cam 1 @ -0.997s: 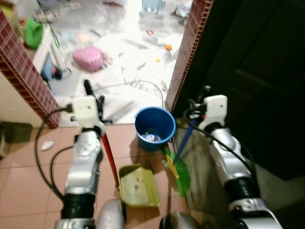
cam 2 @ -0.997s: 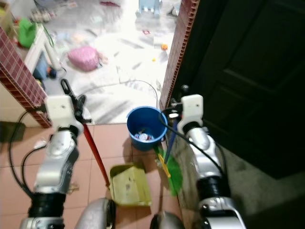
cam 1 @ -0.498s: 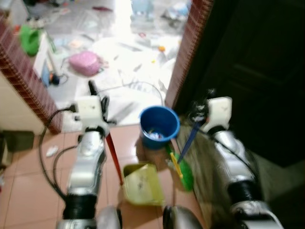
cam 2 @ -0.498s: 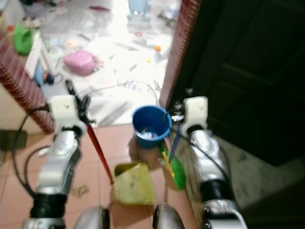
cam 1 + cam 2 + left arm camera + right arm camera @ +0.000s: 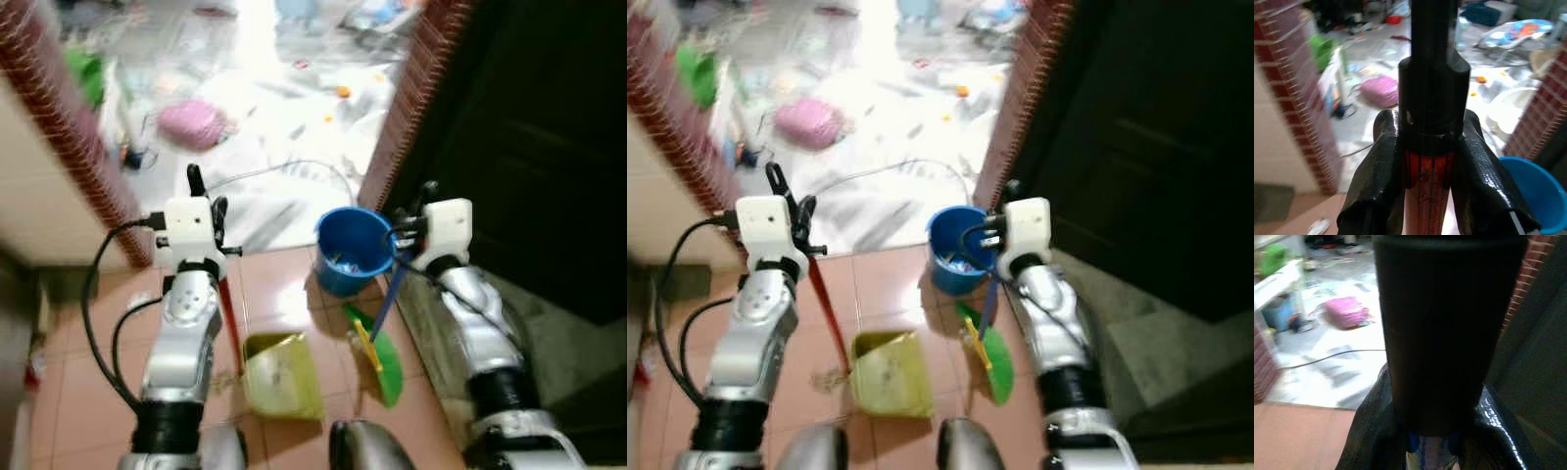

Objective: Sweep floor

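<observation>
A: Risks are noted first. The yellow dustpan (image 5: 282, 374) sits on the terracotta tiled floor (image 5: 88, 392), hung from a red handle (image 5: 229, 318) that is clamped between the fingers of the left gripper (image 5: 1432, 171). If the arm is swung while the body is walking, the pan could be dragged off whatever lies in it, and the contents could be scattered.

B: And the broom side?

A: The green broom head (image 5: 384, 360) rests on the tiles just beside the pan, its blue handle (image 5: 387, 294) closed on by the right gripper (image 5: 1442, 431). The blue bucket (image 5: 353, 250) stands directly ahead of the broom, near the brick pillar (image 5: 407, 108). It is judged that a forward stroke could strike the bucket and tip it. A cable (image 5: 284, 171) lies on the pale floor beyond and could be snagged.

B: Orientation?

A: The broom's long axis is recorded as tilted: handle top up at the right gripper, bristles down and toward the robot. The dustpan handle leans likewise, its pan end lowest and nearest the robot's feet.
</observation>
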Robot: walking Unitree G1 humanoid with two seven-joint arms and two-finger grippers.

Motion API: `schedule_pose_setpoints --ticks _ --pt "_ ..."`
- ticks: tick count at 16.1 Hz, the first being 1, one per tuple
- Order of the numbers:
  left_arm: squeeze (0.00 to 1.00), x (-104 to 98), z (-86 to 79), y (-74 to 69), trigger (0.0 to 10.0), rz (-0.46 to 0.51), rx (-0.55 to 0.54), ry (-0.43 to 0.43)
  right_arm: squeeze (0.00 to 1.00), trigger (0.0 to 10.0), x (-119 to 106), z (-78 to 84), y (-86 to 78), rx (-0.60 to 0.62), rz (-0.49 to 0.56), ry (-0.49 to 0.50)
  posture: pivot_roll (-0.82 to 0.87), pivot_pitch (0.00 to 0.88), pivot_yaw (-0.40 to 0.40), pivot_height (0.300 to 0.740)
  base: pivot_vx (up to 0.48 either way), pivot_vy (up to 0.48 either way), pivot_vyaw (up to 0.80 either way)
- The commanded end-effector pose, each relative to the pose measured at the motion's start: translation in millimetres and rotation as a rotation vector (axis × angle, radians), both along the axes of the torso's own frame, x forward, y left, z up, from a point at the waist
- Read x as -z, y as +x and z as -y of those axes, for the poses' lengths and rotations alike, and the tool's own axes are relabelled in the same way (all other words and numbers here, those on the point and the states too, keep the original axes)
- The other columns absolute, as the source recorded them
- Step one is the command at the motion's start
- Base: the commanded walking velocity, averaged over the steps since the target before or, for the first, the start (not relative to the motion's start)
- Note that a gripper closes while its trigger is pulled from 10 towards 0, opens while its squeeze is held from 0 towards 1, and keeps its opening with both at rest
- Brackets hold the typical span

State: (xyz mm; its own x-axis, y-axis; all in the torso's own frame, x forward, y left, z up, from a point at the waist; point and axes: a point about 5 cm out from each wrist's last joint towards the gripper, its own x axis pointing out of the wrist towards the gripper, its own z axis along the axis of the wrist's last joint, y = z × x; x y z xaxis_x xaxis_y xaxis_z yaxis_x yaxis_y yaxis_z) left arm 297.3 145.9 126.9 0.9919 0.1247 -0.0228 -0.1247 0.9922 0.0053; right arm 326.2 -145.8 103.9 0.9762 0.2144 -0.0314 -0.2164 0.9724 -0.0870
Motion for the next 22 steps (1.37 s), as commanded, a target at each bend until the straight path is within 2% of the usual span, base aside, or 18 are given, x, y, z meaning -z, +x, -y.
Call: schedule_pose_setpoints --ticks 1,6,8,11,14,19,22 --pt "0.00 -8 4.9 2.2 10.0 0.048 0.004 0.029 0.00 10.0 3 1.1 -0.4 0.004 -0.026 0.033 -0.05 0.132 -0.052 0.740 0.000 0.000 0.00" --pt "0.00 9 25.2 15.4 10.0 0.058 0.039 0.085 0.00 10.0 1 -3.9 1.4 -0.002 -0.021 0.037 -0.06 0.131 -0.053 0.740 0.000 0.000 0.00" --pt "0.00 19 37.7 21.2 10.0 0.020 0.062 0.110 0.00 10.0 1 -2.4 0.4 0.006 -0.020 0.041 -0.08 0.133 -0.051 0.740 0.000 0.000 0.00" --pt "0.00 24 49.3 24.8 10.0 0.017 0.088 0.104 0.00 10.0 0 -0.1 0.3 0.031 -0.033 0.075 -0.09 0.151 -0.044 0.740 0.000 0.000 0.00" --pt "0.00 30 52.8 26.3 10.0 0.006 0.092 0.111 0.00 10.0 -27 -10.2 9.8 0.042 -0.019 0.228 -0.09 0.147 -0.040 0.740 0.000 0.000 0.00" --pt "0.00 31 54.8 28.5 10.0 0.013 0.093 0.113 0.00 10.0 -67 -31.8 20.3 -0.046 -0.020 0.376 -0.10 0.145 -0.047 0.740 0.000 0.000 0.00" --pt "0.00 31 55.6 29.1 10.0 0.014 0.094 0.113 0.00 10.0 -84 -39.7 21.3 -0.110 -0.002 0.398 -0.10 0.144 -0.048 0.740 0.000 0.000 0.00"
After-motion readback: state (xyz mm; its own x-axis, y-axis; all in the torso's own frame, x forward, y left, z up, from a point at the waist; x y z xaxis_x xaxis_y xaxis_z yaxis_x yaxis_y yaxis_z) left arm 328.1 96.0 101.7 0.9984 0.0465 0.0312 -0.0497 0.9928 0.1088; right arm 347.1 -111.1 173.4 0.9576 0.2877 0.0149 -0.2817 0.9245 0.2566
